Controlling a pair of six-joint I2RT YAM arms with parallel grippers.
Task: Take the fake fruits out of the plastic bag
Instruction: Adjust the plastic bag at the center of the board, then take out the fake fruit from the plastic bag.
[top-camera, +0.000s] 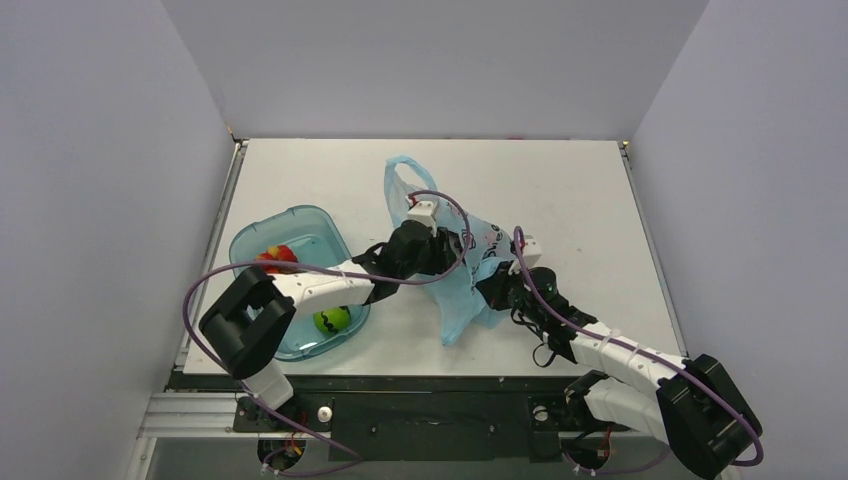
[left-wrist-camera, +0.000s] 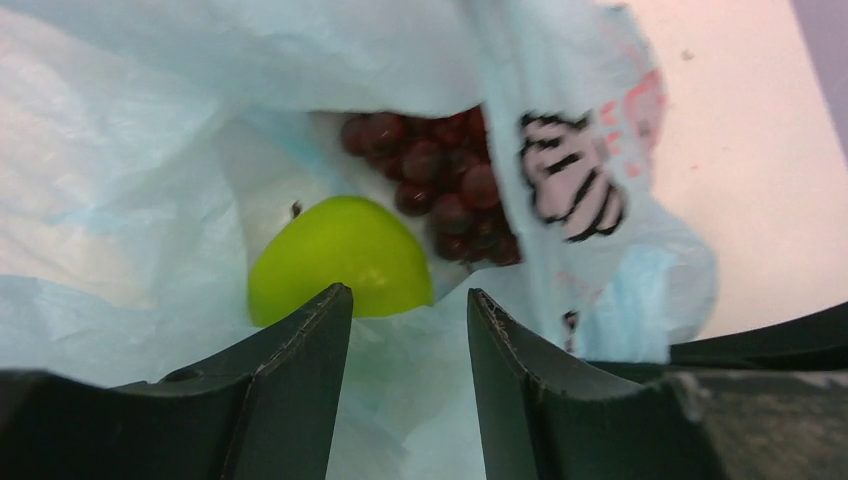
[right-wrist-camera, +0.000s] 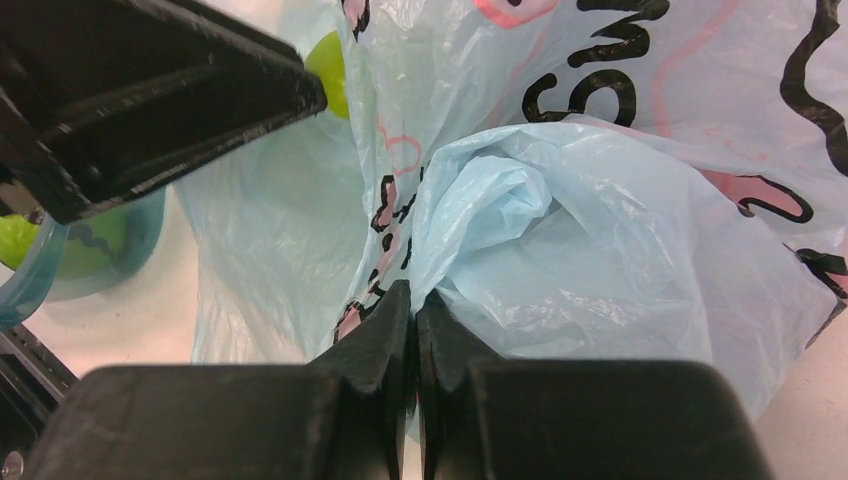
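Note:
The light-blue plastic bag (top-camera: 470, 275) lies mid-table, one handle loop (top-camera: 403, 178) towards the back. My left gripper (left-wrist-camera: 410, 300) is open at the bag's mouth, empty, its jaws over bag film just short of the green apple (left-wrist-camera: 340, 255). The dark purple grape bunch (left-wrist-camera: 440, 180) lies beyond the apple inside the bag. My right gripper (right-wrist-camera: 414, 300) is shut on a fold of the bag (right-wrist-camera: 560, 250) at its near side (top-camera: 497, 290). The red-and-yellow fruit and the striped green ball (top-camera: 332, 319) lie in the teal tray (top-camera: 300, 222). The plum is not visible.
The teal tray stands at the left of the table, near the left arm's base. The left arm reaches across its right rim. The left gripper's finger (right-wrist-camera: 150, 90) shows at the upper left of the right wrist view.

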